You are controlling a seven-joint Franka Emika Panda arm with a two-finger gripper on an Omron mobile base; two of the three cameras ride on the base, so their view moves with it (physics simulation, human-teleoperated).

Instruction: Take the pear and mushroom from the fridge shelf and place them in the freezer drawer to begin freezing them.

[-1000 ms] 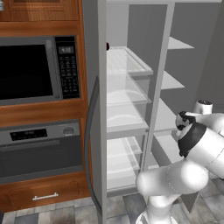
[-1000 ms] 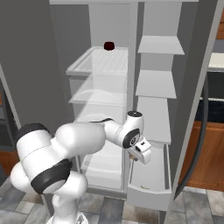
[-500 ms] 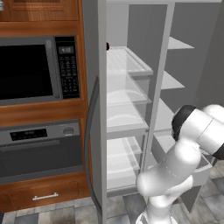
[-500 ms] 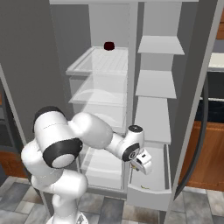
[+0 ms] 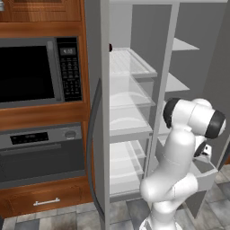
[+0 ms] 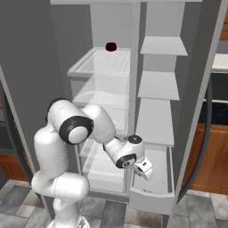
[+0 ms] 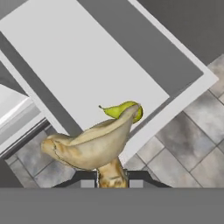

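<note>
Mushroom [image 7: 94, 146] sits clamped by its stem between the gripper's [image 7: 112, 178] fingers, cap up, hanging over the open freezer drawer [image 7: 87, 65]. The pear [image 7: 124, 110] lies on the drawer floor by the front wall, just past the cap. From the right base view, the gripper [image 6: 144, 169] hangs low above the drawer [image 6: 153, 196]; a dark red round thing [image 6: 111, 46] rests on the ridged fridge shelf [image 6: 95, 67] above.

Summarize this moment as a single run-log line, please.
gripper: shut on mushroom | position: above open freezer drawer | pear: lying in drawer | step: mushroom not yet released
</note>
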